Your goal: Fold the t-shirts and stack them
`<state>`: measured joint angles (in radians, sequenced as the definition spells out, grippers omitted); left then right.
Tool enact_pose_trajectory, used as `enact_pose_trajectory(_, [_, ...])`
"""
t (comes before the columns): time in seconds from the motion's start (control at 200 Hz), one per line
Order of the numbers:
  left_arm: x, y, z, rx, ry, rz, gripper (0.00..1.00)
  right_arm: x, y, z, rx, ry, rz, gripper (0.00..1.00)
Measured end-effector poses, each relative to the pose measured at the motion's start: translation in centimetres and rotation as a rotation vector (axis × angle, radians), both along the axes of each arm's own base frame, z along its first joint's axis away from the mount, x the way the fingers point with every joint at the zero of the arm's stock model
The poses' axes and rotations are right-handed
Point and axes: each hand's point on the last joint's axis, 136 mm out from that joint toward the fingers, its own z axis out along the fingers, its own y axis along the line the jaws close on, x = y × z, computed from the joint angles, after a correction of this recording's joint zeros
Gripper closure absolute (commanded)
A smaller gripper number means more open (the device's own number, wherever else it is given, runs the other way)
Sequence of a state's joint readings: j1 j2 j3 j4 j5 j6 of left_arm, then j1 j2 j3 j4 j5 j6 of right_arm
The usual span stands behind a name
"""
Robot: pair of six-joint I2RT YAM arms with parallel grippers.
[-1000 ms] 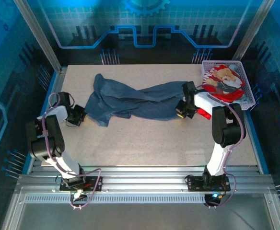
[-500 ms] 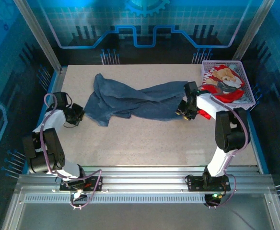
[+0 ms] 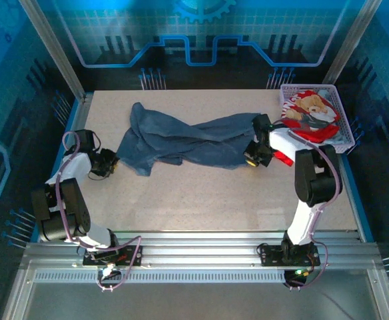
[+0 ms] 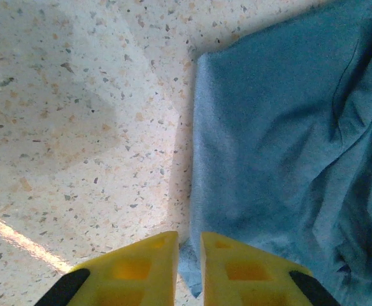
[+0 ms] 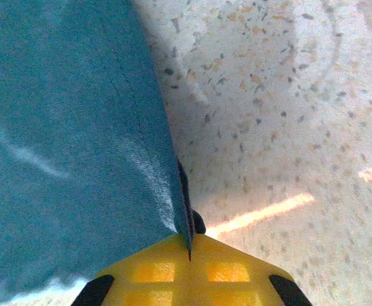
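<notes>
Matt blue cloth t-shirt (image 3: 181,141) on smooth speckled stone-look table (image 3: 201,197).

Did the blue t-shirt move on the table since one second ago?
No. The blue t-shirt keeps the same outline and gap to the basket.

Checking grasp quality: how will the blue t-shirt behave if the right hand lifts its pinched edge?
Likely floppy: the blue t-shirt lies twisted and creased, so it should drape and trail. The right hand pinches only a thin edge, so it might slip free.
</notes>
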<state>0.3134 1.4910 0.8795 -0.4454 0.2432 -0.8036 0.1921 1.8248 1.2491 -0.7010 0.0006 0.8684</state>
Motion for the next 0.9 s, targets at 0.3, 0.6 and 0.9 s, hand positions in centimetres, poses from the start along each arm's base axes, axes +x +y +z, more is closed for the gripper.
enact_pose_trajectory(0.3, [-0.3, 0.0, -0.1, 0.012, 0.008, -0.025, 0.83, -2.5, 0.1, 6.7, 0.031, -0.085, 0.036, 1.00])
enact_pose_trajectory(0.6, [-0.5, -0.1, -0.2, 0.018, 0.013, -0.040, 0.83, -7.7, 0.4, 5.2, 0.077, 0.077, 0.072, 0.98])
enact_pose_trajectory(0.9, [-0.5, -0.1, -0.2, 0.017, 0.014, -0.040, 0.83, -5.9, -0.9, 2.6, -0.008, 0.135, 0.095, 0.52])
